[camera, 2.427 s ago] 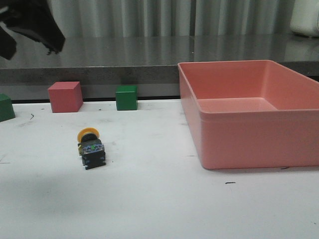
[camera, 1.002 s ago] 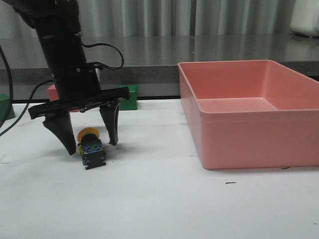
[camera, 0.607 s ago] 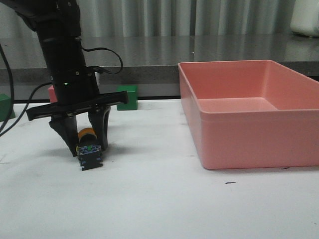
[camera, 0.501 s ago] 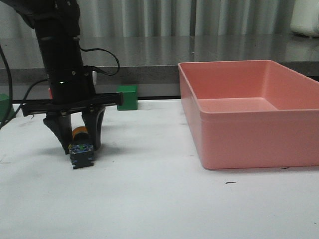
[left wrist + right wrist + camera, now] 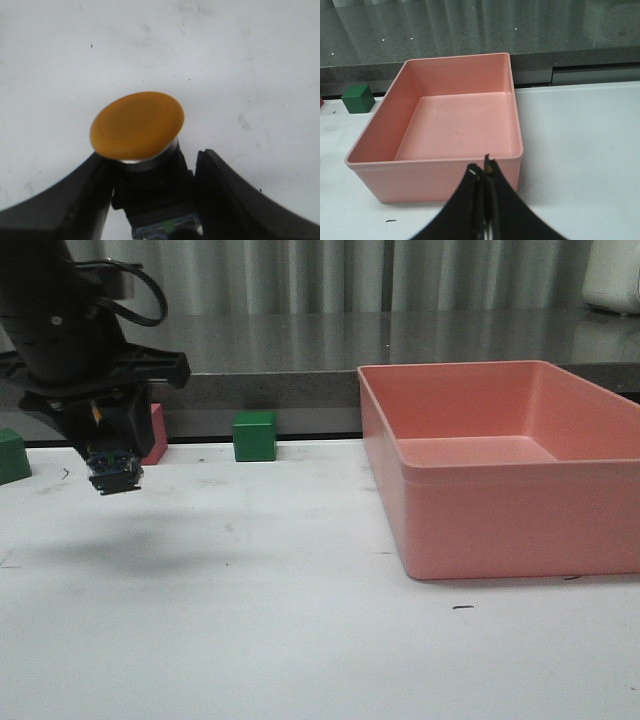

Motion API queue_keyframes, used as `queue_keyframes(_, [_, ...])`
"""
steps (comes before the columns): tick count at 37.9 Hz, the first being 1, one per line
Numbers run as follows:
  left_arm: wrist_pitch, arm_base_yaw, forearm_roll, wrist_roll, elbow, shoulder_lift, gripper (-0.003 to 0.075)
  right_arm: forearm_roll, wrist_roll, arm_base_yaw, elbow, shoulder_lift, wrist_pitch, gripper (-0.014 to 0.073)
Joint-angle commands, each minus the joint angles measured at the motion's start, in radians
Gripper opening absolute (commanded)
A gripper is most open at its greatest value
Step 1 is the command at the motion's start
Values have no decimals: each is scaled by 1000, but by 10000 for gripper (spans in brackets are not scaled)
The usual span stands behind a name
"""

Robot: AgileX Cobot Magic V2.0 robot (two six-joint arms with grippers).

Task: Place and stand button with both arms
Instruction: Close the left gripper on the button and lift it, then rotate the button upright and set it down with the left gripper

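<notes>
The left gripper [image 5: 112,455] holds the button [image 5: 113,470] clear of the table [image 5: 300,640], its shadow lying on the white top below. From the wrist, the fingers [image 5: 65,200] clamp the black body on both sides, the yellow cap [image 5: 136,125] pointing away from the gripper. Behind it a pink cube [image 5: 155,435] peeks out, with green cubes [image 5: 254,435] along the back edge. The right gripper [image 5: 484,175] hangs pinched together, empty, before the pink bin [image 5: 445,120].
</notes>
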Motion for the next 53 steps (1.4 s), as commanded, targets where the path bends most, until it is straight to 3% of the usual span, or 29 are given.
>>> queue_keyframes(1, [-216,-2,67,-11,88,-126,176,-5,-8,-3,-25,11,-82,-70])
queue_keyframes(9, [-629,-2,157,-11,287,-206,176,-5,-8,-3,-25,11,-82,-70])
queue_keyframes(16, [-1024,-2,372,-11,460,-199,176,-5,-8,-3,-25,11,-82,-70])
queue_keyframes(26, [-1152,0,369,36,506,-126,179,-5,-8,-3,-25,11,-82,-70])
queue_keyframes(36, [-1357,0,199,181,519,11,179,-5,-8,-3,-25,11,-82,-70])
queue_keyframes(46, [-1879,0,-26,337,684,150,179,-5,-8,-3,-25,11,-82,-70])
queue_keyframes(53, [-1972,0,-45,359,701,241,179,-5,-8,-3,-25,11,-82,-70])
